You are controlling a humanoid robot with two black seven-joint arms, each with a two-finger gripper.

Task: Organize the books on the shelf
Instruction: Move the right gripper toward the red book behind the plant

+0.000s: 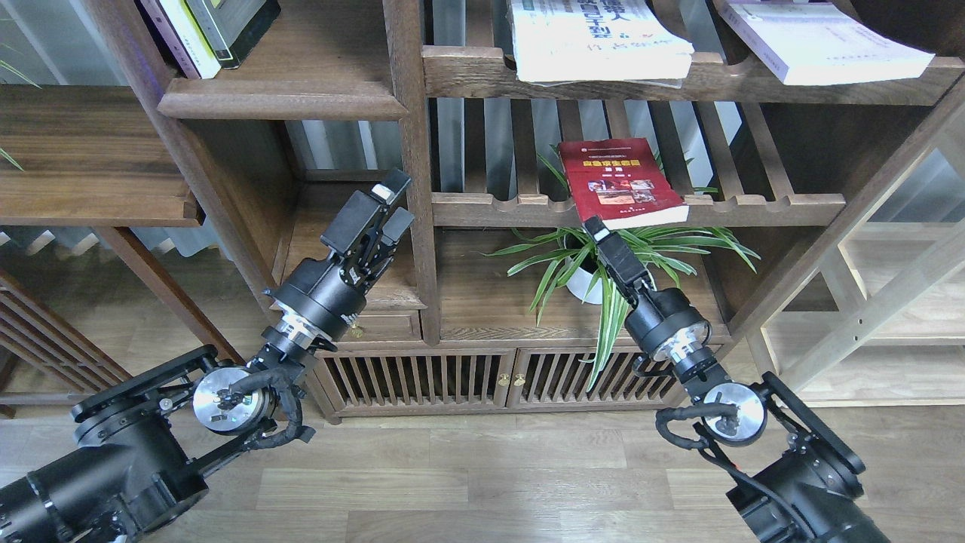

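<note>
Item: right gripper (595,226). Seen nearly end-on beneath the overhanging front edge of the red book (622,183); whether its fingers are spread or pinching the cover cannot be told. Tip appears touching or just under the book's lower left corner.

Item: red book. Lies flat, cover up, on a slatted shelf (754,205), directly above the right fingertips, its front edge projecting past the scalloped rail.

Item: left gripper (396,202). Fingers spread apart, holding nothing, raised just beside the central upright post (415,151).

Item: white book with large lettering (599,38) and pale lavender book (818,38). Both flat on the slatted level well above the right fingers, both overhanging it.

Item: solid moulded shelf (286,98). Well above the left fingers, carrying a few upright books (200,30).

Item: potted plant (595,275). Just beside and behind the right fingers.

Hazards, as judged: a shallow corner grip lets the thin paperback sag, pivot and slip to the floor; dragging it forward catches the rail; the wrist brushes the leaves and tips the pot.
</note>
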